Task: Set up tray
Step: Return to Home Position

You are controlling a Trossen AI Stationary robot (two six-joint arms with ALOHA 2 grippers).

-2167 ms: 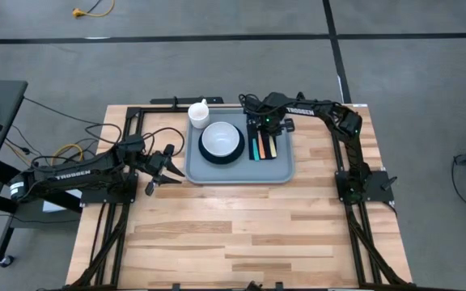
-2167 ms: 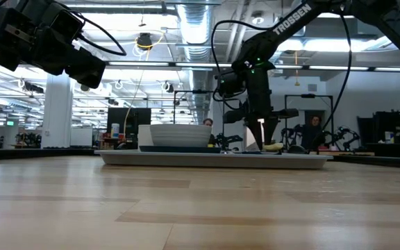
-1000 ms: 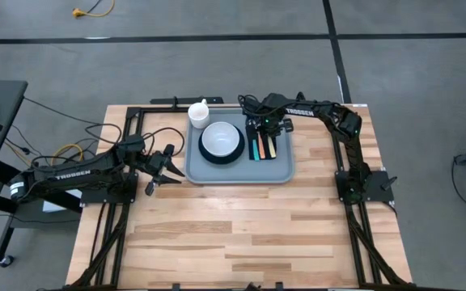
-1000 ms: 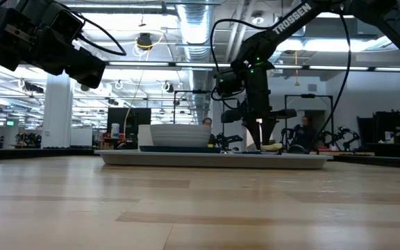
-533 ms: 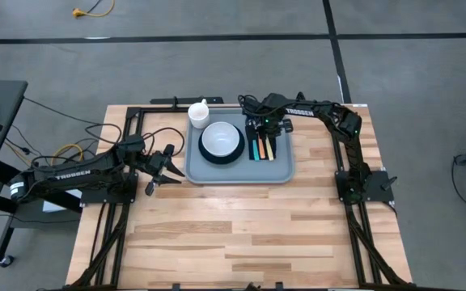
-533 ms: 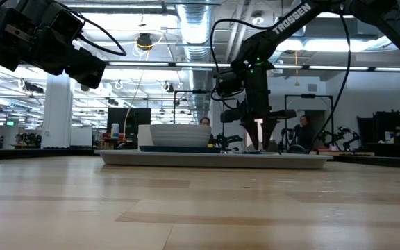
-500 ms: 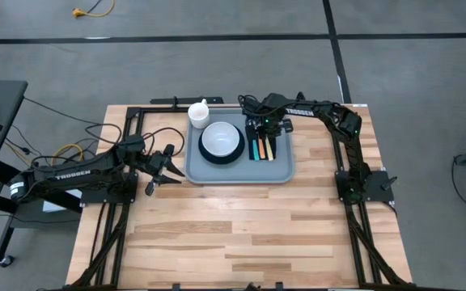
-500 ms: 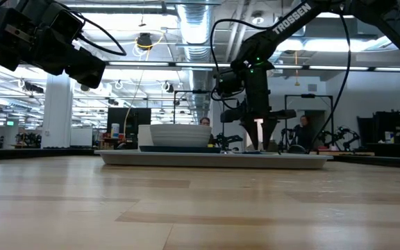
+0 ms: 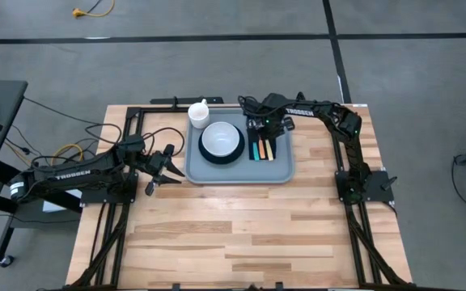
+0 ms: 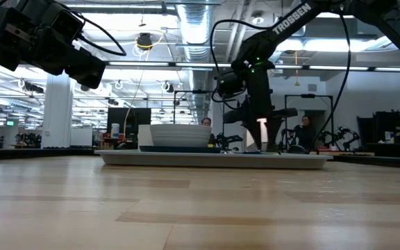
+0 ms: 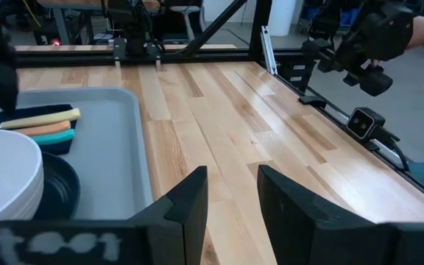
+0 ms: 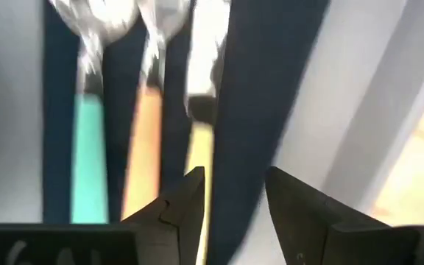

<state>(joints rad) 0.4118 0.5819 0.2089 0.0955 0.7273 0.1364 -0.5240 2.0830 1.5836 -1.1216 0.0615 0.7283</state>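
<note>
Change from earlier frames: small. Right hand (image 12: 232, 193) shifted slightly, above cutlery (image 9: 261, 149) on napkin (image 9: 267, 153); fingers apart, holding nothing. Left hand (image 11: 232, 193) unmoved, raised above surface (image 9: 241, 226), fingers apart, empty. Tray (image 9: 277, 171): grey-blue, rectangular, rounded corners, low rim; flat at far middle of surface, just right of left hand. Bowl (image 9: 221, 139) in left part, napkin in right part.

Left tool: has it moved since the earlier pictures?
No. In the high view the left tool stays put beside the left edge of the tray.
</note>
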